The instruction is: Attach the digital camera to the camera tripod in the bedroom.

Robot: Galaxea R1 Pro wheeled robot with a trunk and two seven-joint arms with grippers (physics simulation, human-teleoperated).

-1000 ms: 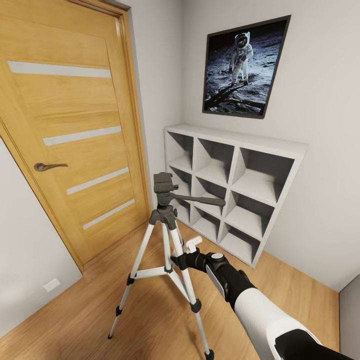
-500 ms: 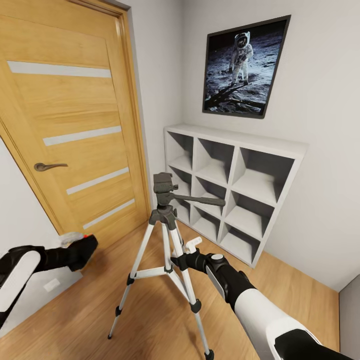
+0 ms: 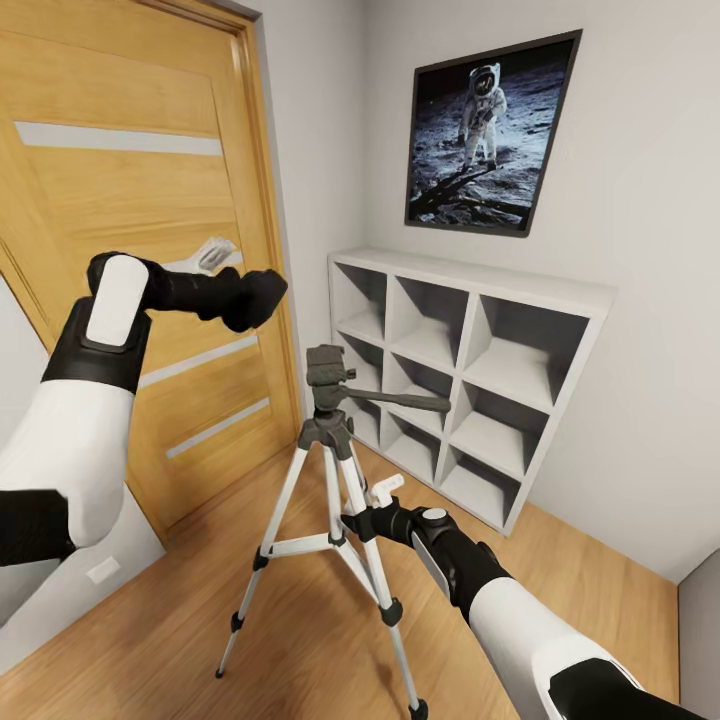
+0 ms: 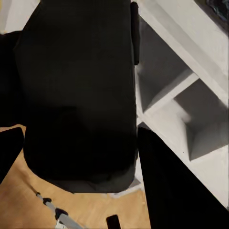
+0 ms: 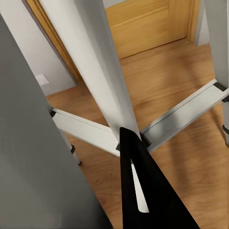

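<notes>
The digital camera [image 3: 256, 298] is a black box held up in front of the door, and my left gripper [image 3: 262, 297] is shut on it. In the left wrist view the camera [image 4: 78, 95] sits dark and large between the black fingers [image 4: 176, 191]; its red dot is hidden. The camera sits above and to the left of the camera tripod's bare black head [image 3: 326, 368]. The camera tripod [image 3: 330, 440] stands on its three silver legs, pan handle [image 3: 405, 401] pointing right. My right gripper [image 3: 356, 520] is shut on a tripod leg [image 5: 95, 62] at mid height.
An oak door [image 3: 150, 170] with frosted strips stands behind my left arm. White cube shelves [image 3: 470, 370] line the wall behind the tripod, under an astronaut poster [image 3: 490, 135]. Light wood floor [image 3: 300, 650] spreads around the tripod's feet.
My left arm came into view at the lower left and rose with the camera to in front of the door, above the tripod head. The right arm and tripod stayed put.
</notes>
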